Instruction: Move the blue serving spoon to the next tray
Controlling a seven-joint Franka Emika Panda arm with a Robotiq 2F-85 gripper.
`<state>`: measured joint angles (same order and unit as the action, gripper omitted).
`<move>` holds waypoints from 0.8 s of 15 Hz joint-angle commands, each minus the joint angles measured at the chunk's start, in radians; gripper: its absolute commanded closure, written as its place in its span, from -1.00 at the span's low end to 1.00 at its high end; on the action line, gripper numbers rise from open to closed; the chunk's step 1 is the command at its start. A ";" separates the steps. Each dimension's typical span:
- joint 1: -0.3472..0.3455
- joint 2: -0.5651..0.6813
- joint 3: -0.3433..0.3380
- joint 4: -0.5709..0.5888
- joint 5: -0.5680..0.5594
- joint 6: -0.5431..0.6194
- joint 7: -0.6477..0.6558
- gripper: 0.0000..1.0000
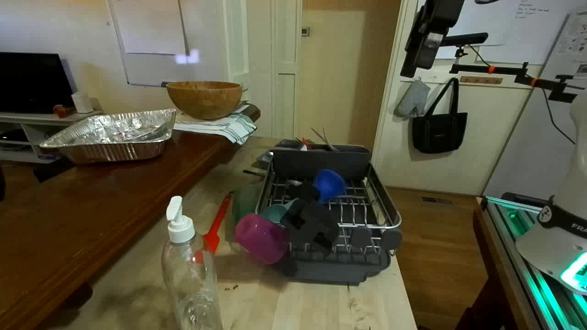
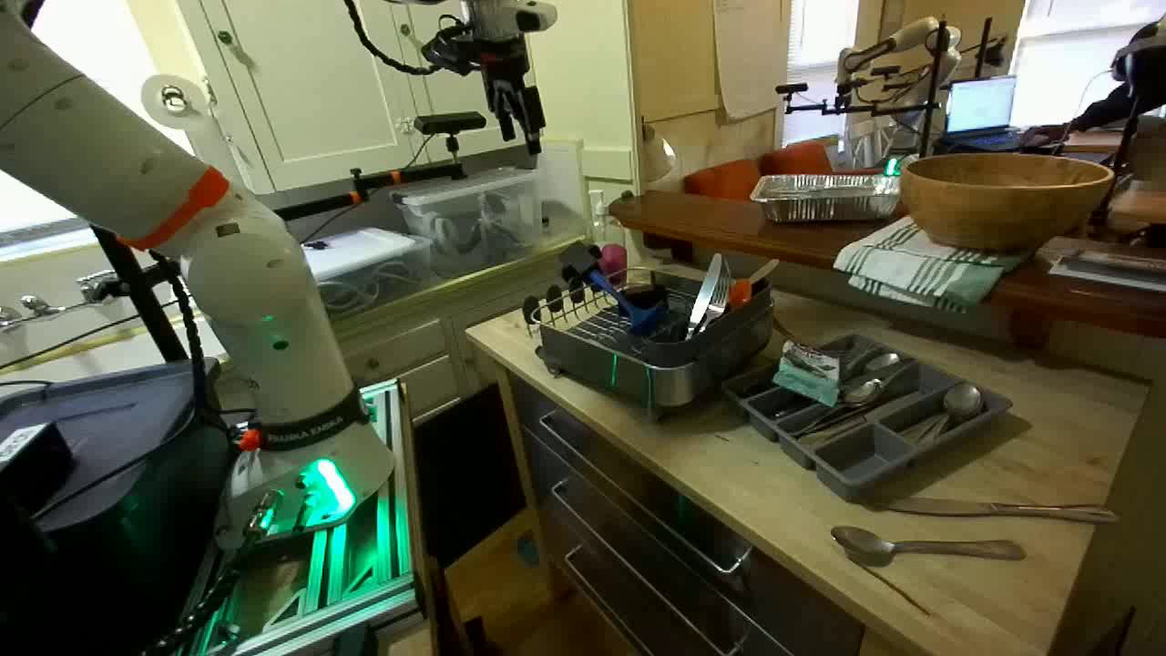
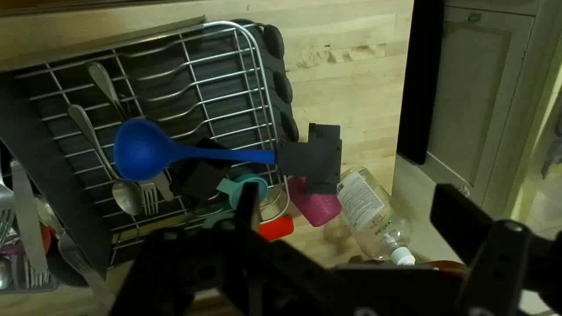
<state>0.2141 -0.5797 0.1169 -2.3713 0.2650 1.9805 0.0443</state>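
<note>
Well above the rack (image 2: 679,378), at the gripper (image 3: 346,193): jaws spread wide apart, plainest in the wrist view, and well clear of the blue spoon (image 3: 151,151). Down in the rack, for that spoon: bowl toward the edge with the dark panel (image 1: 321,165), handle slanting up to the opposite wire edge, and at the handle's tip a dark block (image 3: 309,160), out past that edge in the wrist view. Partly hidden by the blue bowl, a fork (image 3: 149,199); just beside that, a metal spoon (image 3: 127,197). At the rack's corner near the block, a teal cup (image 3: 249,186) inside and a pink cup (image 1: 261,238) just outside. By the same corner, a red utensil (image 1: 218,222). Nearer the edge of the counter (image 1: 316,309), a bottle (image 1: 190,284), upright. Just beside the rack, past its panel edge, a tray (image 2: 865,456) of cutlery (image 2: 962,399), topped by a packet (image 2: 809,374). Past the tray, toward the counter's corner in an exterior view, a knife (image 2: 1002,511) and a loose spoon (image 2: 864,544), flat. In both exterior views, on the raised bar (image 1: 114,197) along the counter's long edge, a foil pan (image 1: 119,152) and, on a cloth (image 1: 238,128), a wooden bowl (image 1: 204,101).
</note>
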 commanded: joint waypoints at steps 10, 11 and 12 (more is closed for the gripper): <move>0.009 0.022 0.017 0.020 -0.067 -0.060 -0.104 -1.00; 0.012 0.027 0.022 0.020 -0.084 -0.072 -0.130 -1.00; 0.018 0.037 0.025 0.020 -0.098 -0.083 -0.165 -1.00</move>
<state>0.2173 -0.5739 0.1314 -2.3688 0.2161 1.9506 -0.0397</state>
